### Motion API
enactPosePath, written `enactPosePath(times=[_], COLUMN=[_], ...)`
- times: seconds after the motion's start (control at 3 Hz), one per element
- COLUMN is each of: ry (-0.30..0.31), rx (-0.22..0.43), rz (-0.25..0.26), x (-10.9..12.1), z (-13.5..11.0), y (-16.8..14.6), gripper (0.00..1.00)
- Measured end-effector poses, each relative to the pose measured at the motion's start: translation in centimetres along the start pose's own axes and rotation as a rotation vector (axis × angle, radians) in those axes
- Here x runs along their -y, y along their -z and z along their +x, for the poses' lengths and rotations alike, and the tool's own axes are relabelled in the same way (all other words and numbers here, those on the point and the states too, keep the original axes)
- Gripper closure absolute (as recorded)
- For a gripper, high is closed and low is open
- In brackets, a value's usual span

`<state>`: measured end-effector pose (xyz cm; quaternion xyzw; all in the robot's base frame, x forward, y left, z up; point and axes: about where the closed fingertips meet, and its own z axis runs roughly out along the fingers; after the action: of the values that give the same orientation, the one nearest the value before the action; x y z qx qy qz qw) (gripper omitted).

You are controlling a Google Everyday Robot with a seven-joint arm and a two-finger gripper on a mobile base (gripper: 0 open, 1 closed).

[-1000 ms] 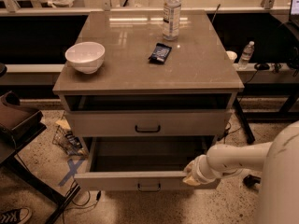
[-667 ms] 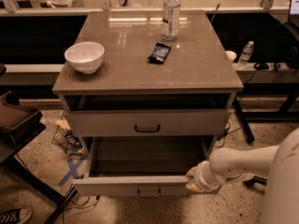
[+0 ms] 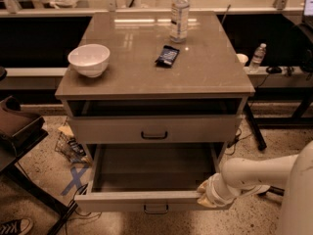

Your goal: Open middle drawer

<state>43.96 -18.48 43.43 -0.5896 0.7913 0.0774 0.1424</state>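
Note:
The middle drawer stands pulled far out of the grey-beige cabinet, toward the camera. Its plain floor is bare, and its small dark bar handle shows at the centre of the front, near the bottom of the view. My gripper is at the right end of the drawer front, against its top edge, at the end of my white arm, which comes in from the right. The taller top drawer above is closed. The lowest drawer is hidden below the open one.
On the cabinet top are a white bowl, a dark snack packet and a clear plastic bottle. A dark chair stands at the left. Blue tape, cables and a shoe lie on the floor.
The middle drawer has slid further out toward the camera. My gripper and arm have moved toward the camera with its right front corner.

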Motion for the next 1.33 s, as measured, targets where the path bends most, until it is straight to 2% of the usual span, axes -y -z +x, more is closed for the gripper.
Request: enactPosePath(times=[0.33, 0.67, 1.0, 1.33], ry=[0.000, 0.001, 0.001, 0.002], rx=[0.000, 0.000, 0.000, -0.001], rz=[0.000, -0.002, -0.004, -0.007], x=[0.01, -0.06, -0.13, -0.23], z=[-0.10, -0.11, -0.13, -0.15], y=[-0.03, -0.09, -0.16, -0.26], gripper=[1.00, 0.85, 0.61, 0.30])
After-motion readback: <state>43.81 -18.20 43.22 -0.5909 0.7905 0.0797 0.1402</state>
